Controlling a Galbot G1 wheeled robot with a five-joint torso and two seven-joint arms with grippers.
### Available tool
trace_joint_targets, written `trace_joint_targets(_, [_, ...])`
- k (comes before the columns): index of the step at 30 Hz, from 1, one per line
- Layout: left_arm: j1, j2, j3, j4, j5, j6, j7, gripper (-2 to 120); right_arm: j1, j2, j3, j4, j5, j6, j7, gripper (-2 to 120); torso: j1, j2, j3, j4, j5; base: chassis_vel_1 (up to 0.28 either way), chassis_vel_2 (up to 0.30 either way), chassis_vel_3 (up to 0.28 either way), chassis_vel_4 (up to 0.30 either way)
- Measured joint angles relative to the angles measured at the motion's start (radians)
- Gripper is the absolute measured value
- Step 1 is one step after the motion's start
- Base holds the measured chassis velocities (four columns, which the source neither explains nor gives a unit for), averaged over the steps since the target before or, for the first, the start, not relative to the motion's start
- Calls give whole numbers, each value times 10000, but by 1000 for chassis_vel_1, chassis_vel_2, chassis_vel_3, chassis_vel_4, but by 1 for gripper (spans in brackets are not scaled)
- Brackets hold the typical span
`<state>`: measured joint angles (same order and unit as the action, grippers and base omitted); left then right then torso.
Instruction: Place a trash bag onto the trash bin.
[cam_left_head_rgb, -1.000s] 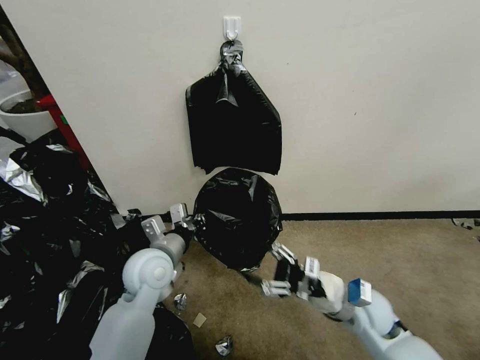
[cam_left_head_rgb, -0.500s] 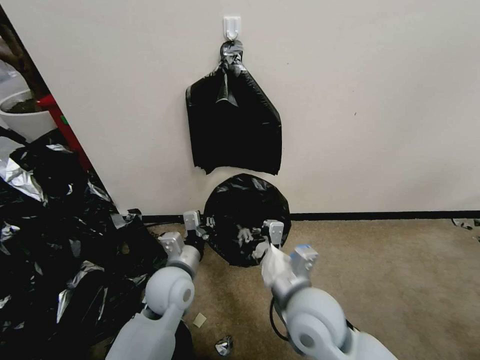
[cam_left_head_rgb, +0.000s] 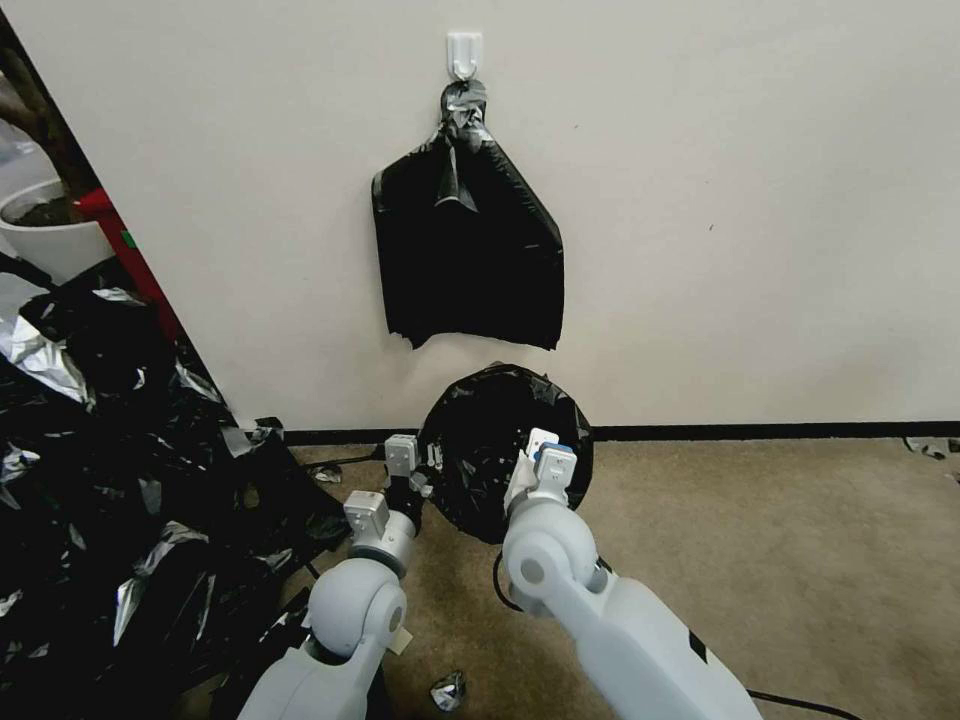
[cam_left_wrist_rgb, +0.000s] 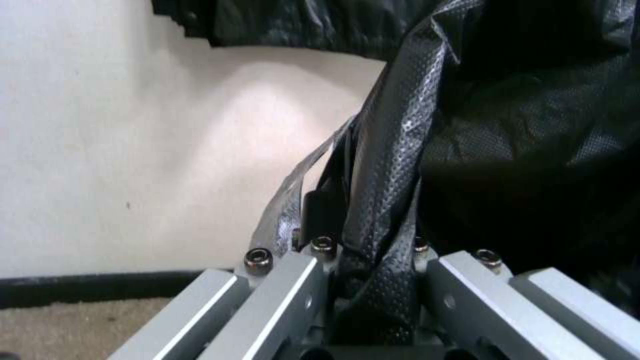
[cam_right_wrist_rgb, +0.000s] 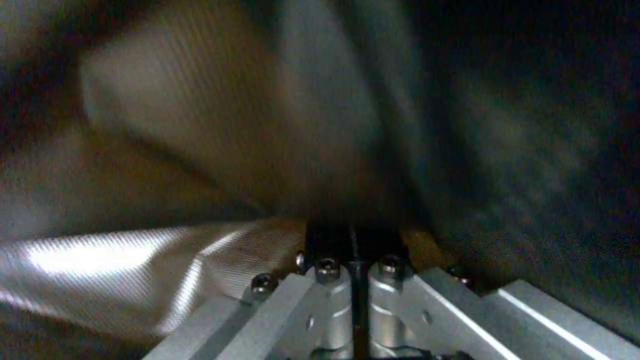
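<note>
My right tool (cam_left_head_rgb: 528, 462) had swung in against the trash bag (cam_left_head_rgb: 490, 440), clenched; my left tool (cam_left_head_rgb: 425, 470) gripped a fold of the bag's left edge beside the wall (cam_left_head_rgb: 750, 200).

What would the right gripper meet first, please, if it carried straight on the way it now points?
Probably the thin glossy black plastic trash bag directly ahead of the right gripper; depth is unclear.

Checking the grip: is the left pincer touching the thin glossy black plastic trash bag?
Touching: the left wrist view shows bag film pinched inside the left pincer.
</note>
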<state>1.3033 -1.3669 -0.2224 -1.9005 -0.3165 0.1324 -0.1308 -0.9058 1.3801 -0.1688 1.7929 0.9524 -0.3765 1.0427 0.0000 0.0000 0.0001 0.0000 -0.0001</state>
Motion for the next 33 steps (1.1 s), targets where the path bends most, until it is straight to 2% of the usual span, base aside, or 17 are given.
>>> trace_joint_targets(10, [186,-58,334,-67,134,-31,-10,2,407,539,470,-1138,124,83,-52,0,0,0,-1,0,1,0,0,0,0])
trace_joint_targets(18, [322,-6,400,-215,125,12,-11,2,501,483,635,-1760,-299,114,-348,0,0,0,0,0,2,0,0,0,0])
trace_joint_targets(26, [297,43,401,-248,89,47,-3,2,220,123,461,-1561,-1348,-49,-802,0,0,0,0,-1,1,0,0,0,0])
trace_joint_targets(33, [227,-6,512,-103,86,72,-3,2,-104,-40,326,-600,-743,99,-1511,0,-1,0,-1,-1,2,0,0,0,0])
